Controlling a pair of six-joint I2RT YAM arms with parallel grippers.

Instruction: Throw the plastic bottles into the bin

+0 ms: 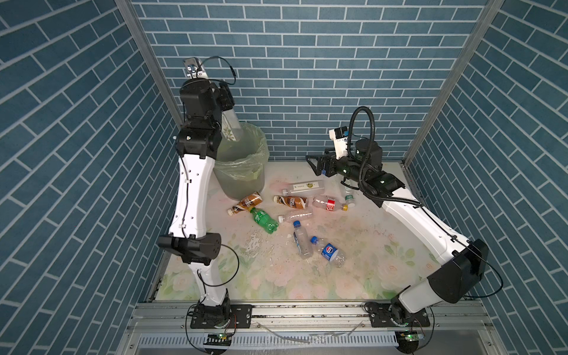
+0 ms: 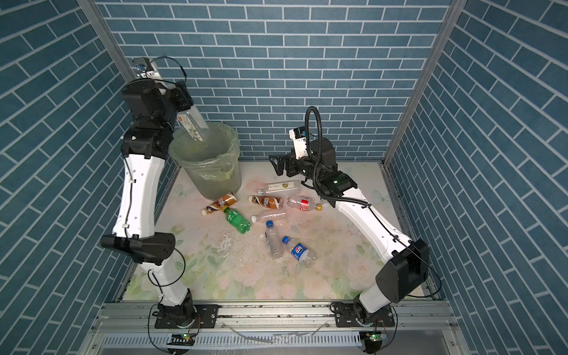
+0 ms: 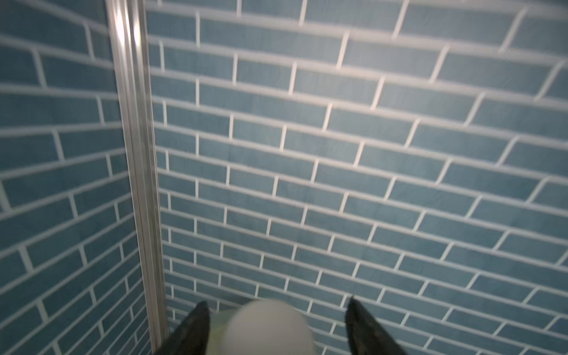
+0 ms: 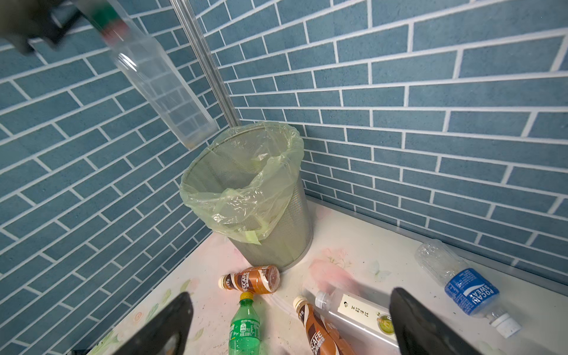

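My left gripper (image 1: 226, 103) is raised above the bin (image 1: 246, 172), a mesh basket lined with a pale green bag. Its jaws stand open. A clear square bottle (image 1: 231, 127) hangs slanted just below them, its lower end over the bin's rim (image 4: 246, 138). In the left wrist view this bottle (image 3: 267, 332) is a pale blur between the spread fingers (image 3: 356, 319). Several plastic bottles lie on the table: two brown ones (image 1: 246, 203) (image 1: 290, 201), a green one (image 1: 264, 219), a white-labelled one (image 1: 302, 187). My right gripper (image 1: 313, 163) hovers open and empty above them.
More bottles lie further out: a red-labelled one (image 1: 329, 204), a clear one (image 1: 295, 215), two blue-capped ones (image 1: 301, 241) (image 1: 329, 250) and a blue-labelled one (image 4: 467, 289) near the back wall. Blue brick walls enclose the floral table (image 1: 353, 276) on three sides.
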